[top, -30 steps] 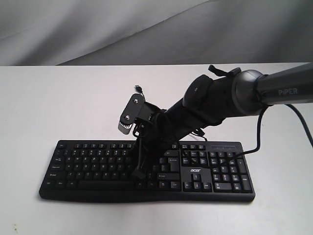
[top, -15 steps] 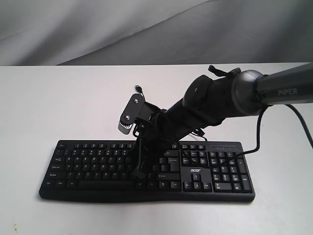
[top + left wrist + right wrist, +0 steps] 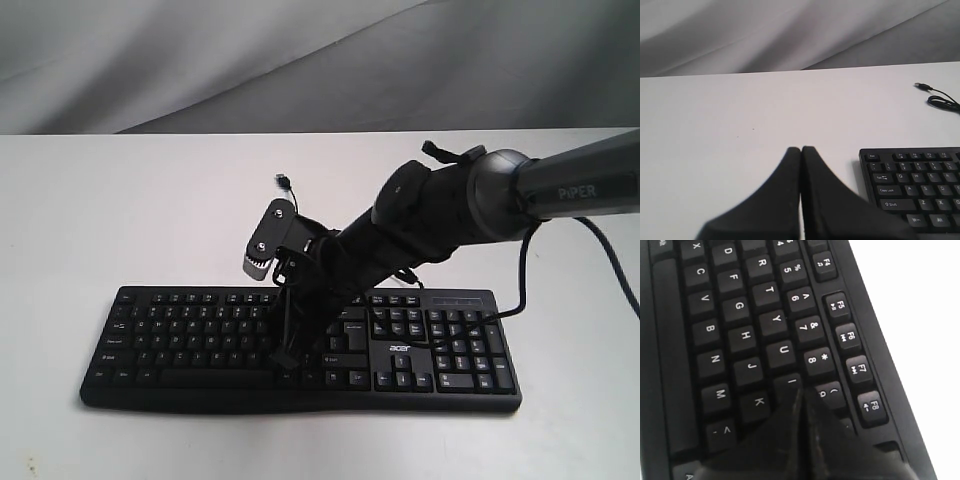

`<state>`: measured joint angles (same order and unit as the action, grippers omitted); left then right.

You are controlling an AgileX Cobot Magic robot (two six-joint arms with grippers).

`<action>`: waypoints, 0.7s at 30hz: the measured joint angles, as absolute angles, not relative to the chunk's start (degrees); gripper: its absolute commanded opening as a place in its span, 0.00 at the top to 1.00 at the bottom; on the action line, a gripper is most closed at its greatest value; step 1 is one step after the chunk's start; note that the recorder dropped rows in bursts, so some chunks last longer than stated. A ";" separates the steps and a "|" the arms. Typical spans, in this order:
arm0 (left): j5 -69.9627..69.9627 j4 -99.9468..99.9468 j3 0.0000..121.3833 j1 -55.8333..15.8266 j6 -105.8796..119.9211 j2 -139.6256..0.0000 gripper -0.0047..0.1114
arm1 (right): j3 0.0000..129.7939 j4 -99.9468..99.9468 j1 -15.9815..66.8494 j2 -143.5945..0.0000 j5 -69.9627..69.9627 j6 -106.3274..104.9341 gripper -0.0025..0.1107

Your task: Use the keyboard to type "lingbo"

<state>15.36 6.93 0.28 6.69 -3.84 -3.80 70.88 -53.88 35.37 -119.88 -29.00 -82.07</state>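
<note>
Right wrist view: the right pincer (image 3: 801,390), fingers pressed together into one blunt point, stands over the keyboard (image 3: 740,340) with its tip at the I key (image 3: 790,381). Contact cannot be confirmed. Closed fingers presumably let it strike one key without catching the neighbours. The keyboard lies flat on the white worktop (image 3: 120,220), with its cable (image 3: 922,86) loose behind it, plug end unconnected. The left pincer (image 3: 801,149), likewise pressed together, hangs just off the keyboard's Esc corner, clear of the keys and likely parked out of the way.
</note>
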 measured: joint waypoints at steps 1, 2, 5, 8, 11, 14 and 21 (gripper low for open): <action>15.36 6.93 0.28 6.69 -3.84 -3.80 0.96 | 70.88 -54.03 35.37 -119.92 -29.00 -82.07 0.98; 15.36 6.93 0.28 6.69 -3.84 -3.80 0.96 | 70.88 -54.18 35.37 -120.02 -29.00 -82.07 0.98; 15.36 6.93 0.28 6.69 -3.84 -3.80 0.96 | 70.88 -53.73 35.37 -119.70 -29.14 -82.20 0.98; 15.36 6.93 0.28 6.69 -3.84 -3.80 0.96 | 70.88 -52.22 35.37 -116.59 -30.42 -81.15 0.98; 15.36 6.93 0.28 6.69 -3.84 -3.80 0.96 | 70.79 -51.89 35.37 -112.09 -31.38 -79.76 0.98; 15.36 6.93 0.28 6.69 -3.84 -3.80 0.96 | 70.79 -50.75 35.37 -107.38 -31.74 -77.46 0.98; 15.36 6.93 0.28 6.69 -3.84 -3.80 0.96 | 70.79 -49.29 35.37 -92.26 -31.76 -72.73 0.98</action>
<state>15.36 6.93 0.28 6.69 -3.84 -3.80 70.79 -49.29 35.37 -92.26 -31.76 -72.73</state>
